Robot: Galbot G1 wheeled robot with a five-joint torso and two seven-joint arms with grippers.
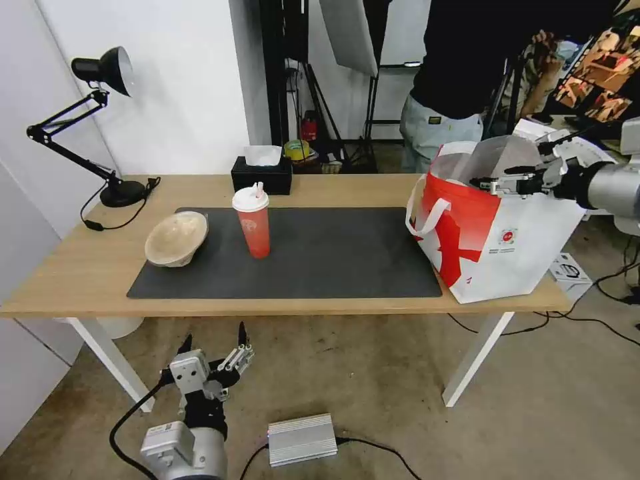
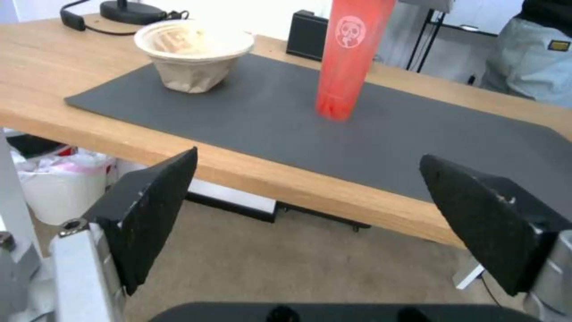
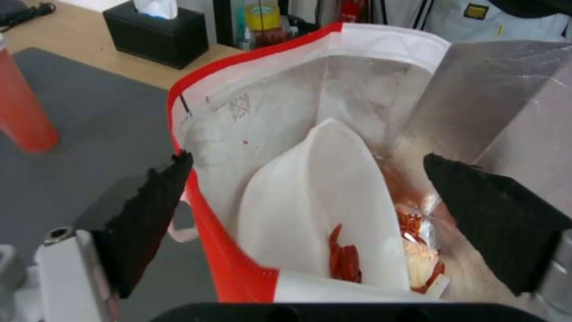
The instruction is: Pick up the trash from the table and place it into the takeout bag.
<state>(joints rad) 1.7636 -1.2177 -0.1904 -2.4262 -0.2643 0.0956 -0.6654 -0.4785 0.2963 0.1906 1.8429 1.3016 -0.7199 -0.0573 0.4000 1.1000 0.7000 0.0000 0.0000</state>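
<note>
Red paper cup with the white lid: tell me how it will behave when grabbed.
The tall, narrow red paper cup with the white lid stands upright on the dark grey mat, so a sideways nudge probably tips it. Its paper wall likely dents under a hard squeeze. Lying down, it would probably roll.

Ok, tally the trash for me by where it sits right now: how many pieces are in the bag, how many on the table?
In the takeout bag: more than 1, the white plastic bowl and food scraps and other litter
On the table: 2, the red paper cup and the beige pulp bowl
Total: more than 3
</note>
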